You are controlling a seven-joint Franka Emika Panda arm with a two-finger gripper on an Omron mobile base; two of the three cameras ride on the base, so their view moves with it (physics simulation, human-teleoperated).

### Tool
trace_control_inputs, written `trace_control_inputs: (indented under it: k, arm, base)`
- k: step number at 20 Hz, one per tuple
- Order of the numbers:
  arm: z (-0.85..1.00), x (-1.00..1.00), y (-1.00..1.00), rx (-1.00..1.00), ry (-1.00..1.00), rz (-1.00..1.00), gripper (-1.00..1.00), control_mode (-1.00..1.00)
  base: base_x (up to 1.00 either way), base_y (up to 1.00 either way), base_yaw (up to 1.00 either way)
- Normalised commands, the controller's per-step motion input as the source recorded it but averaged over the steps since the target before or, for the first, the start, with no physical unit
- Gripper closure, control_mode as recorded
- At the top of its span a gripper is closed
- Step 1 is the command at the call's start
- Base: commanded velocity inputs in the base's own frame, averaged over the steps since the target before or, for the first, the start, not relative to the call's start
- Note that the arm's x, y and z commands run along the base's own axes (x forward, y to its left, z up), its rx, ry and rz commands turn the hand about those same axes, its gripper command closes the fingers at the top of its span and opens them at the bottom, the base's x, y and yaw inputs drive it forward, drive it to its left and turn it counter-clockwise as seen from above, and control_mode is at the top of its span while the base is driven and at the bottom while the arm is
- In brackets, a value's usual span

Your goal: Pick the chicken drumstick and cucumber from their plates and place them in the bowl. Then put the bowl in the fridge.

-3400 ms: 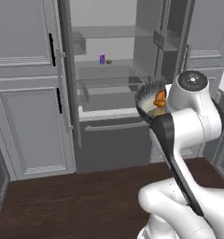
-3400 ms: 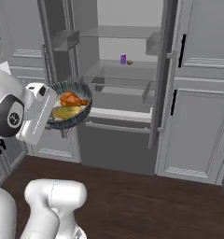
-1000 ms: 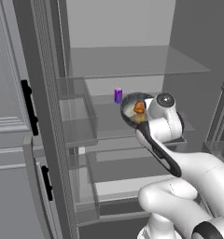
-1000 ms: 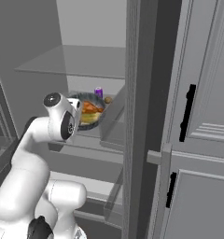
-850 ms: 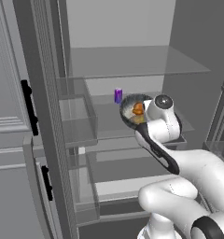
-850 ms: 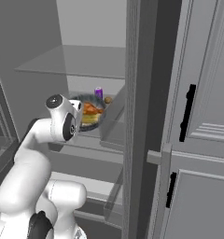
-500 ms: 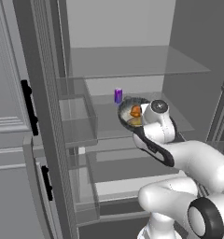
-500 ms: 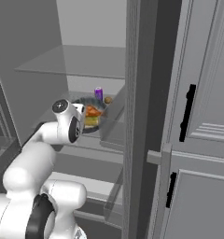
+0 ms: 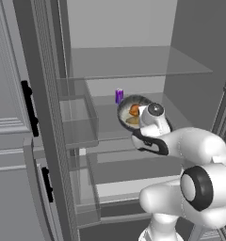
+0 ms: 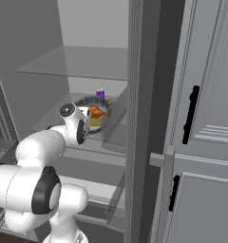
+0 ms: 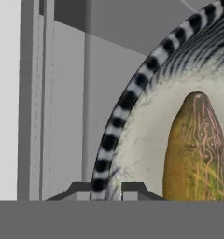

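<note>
My gripper (image 11: pixel 106 191) is shut on the rim of the bowl (image 11: pixel 128 100), its two tips on either side of the dark striped edge. Inside the bowl lie the olive cucumber (image 11: pixel 193 149) and the orange-brown chicken drumstick (image 9: pixel 134 109). In the left base view the bowl (image 9: pixel 129 112) hangs tilted over the middle glass shelf inside the open fridge (image 9: pixel 133 63). The right base view has the bowl (image 10: pixel 87 103) there too, with the drumstick (image 10: pixel 98 111) above the cucumber (image 10: pixel 94 122). The plates are out of view.
A small purple can (image 9: pixel 119 96) stands at the back of the same shelf, just behind the bowl. Clear door bins (image 9: pixel 77 117) jut out on the left. The other open fridge door's edge (image 10: pixel 144 118) rises close on the right.
The base drove up close to the open fridge. Over the last second the arm has carried the bowl a little deeper over the middle shelf, toward the purple can.
</note>
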Motion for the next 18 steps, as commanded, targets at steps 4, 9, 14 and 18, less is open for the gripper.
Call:
trace_control_inputs:
  k: [4,9,14,18]
  arm:
    - [-0.13,0.53,0.01,0.00,-0.01,0.00,1.00,-1.00]
    - [0.20,-0.23,0.00,0.00,-0.26,0.06,-1.00,-1.00]
    - [0.54,-0.54,0.08,0.00,-0.38,0.04,-1.00,-1.00]
    - [0.76,-0.63,0.21,0.00,-0.44,0.02,-1.00,-1.00]
  base:
    - [0.00,0.00,0.00]
    - [0.00,0.00,0.00]
    - [0.00,0.00,0.00]
    - [0.00,0.00,0.00]
